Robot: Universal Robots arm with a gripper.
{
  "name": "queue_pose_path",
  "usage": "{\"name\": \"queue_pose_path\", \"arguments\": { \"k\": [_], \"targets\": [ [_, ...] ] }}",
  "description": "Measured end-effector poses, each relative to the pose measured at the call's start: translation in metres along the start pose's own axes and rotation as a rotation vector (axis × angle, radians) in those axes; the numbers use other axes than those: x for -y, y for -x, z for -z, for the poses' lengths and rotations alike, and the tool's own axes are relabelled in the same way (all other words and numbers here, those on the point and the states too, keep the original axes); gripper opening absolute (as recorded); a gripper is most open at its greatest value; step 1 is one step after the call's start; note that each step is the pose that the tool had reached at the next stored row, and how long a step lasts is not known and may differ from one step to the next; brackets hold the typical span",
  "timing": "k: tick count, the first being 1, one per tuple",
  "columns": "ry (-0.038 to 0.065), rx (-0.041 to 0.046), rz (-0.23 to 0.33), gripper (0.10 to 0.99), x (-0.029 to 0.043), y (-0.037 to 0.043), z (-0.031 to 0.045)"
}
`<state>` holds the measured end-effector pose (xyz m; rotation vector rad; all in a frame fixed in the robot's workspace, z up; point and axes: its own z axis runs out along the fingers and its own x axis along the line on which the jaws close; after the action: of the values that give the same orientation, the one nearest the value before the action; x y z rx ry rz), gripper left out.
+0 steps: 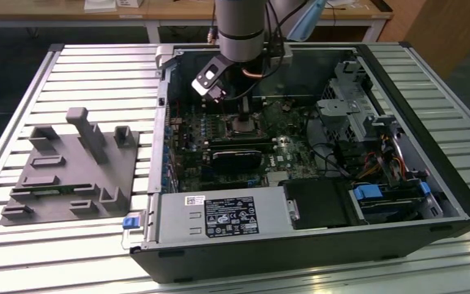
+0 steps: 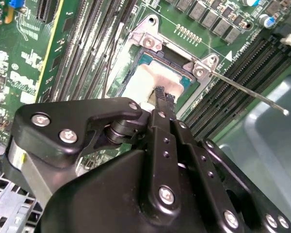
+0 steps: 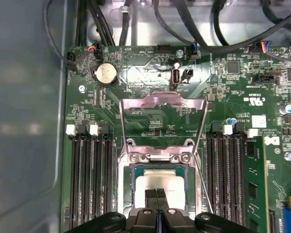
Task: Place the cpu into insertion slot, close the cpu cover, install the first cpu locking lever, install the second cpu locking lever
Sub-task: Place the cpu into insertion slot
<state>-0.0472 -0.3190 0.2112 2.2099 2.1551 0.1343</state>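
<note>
The cpu point(image 3: 160, 182) lies flat in the insertion slot point(image 3: 136, 170) on the green board, its pale tan face showing in both wrist views point(image 2: 143, 80). My gripper point(image 3: 156, 193) is shut, its two thin black fingertips point(image 2: 162, 97) pressed together right over the chip's middle; I cannot tell if they touch it. The cpu cover point(image 3: 162, 103) stands open, swung back from its hinge beyond the socket. A thin locking lever point(image 2: 247, 90) sticks out free beside the socket. In the exterior view the gripper point(image 1: 243, 115) hangs inside the computer case, just above the insertion slot point(image 1: 243, 127).
Long black memory slots point(image 3: 89, 179) flank the socket on both sides. A black card with a fan point(image 1: 237, 156) lies just in front of the socket, a power supply point(image 1: 218, 215) nearer still. A grey fixture plate point(image 1: 71, 168) stands on the exterior view's left.
</note>
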Motion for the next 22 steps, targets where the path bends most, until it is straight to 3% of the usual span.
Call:
{"name": "queue_pose_path", "arguments": {
  "k": [15, 22],
  "targets": [
    [0.001, 0.0013, -0.013, 0.106, -0.0039, -0.001, 0.0398],
    [0.001, 0.0018, -0.017, 0.106, -0.0044, -0.0012, 0.0452]
  ]
}}
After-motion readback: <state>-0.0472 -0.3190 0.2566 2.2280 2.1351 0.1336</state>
